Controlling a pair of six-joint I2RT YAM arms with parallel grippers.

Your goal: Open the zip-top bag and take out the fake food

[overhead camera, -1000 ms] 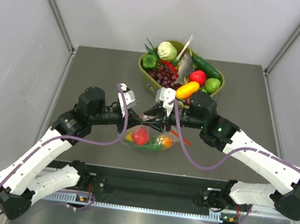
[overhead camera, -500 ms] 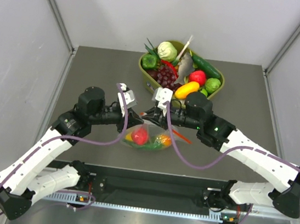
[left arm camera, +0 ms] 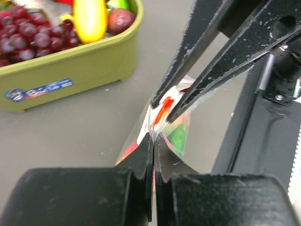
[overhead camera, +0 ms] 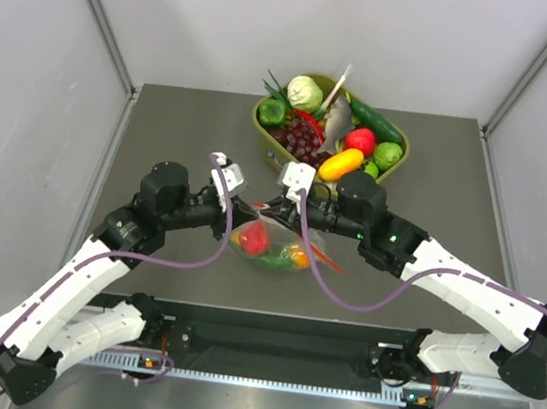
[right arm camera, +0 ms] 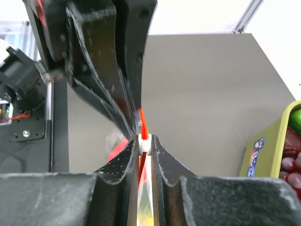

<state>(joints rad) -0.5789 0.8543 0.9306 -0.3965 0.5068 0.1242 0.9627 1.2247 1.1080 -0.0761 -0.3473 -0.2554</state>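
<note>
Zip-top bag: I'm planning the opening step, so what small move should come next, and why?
Probably draw the left gripper and right gripper slightly apart to peel the seal. Both have their jaws pinched on the top edge of the zip-top bag, meeting tip to tip, and the fake food sits inside.

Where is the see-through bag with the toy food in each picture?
Top external: the zip-top bag sits just below the picture's middle.
Left wrist: it is in the middle, red strip showing.
Right wrist: it is at the bottom middle, seen edge-on.
Shared landmark: the green tub, top middle, upper left, then right edge.
</note>
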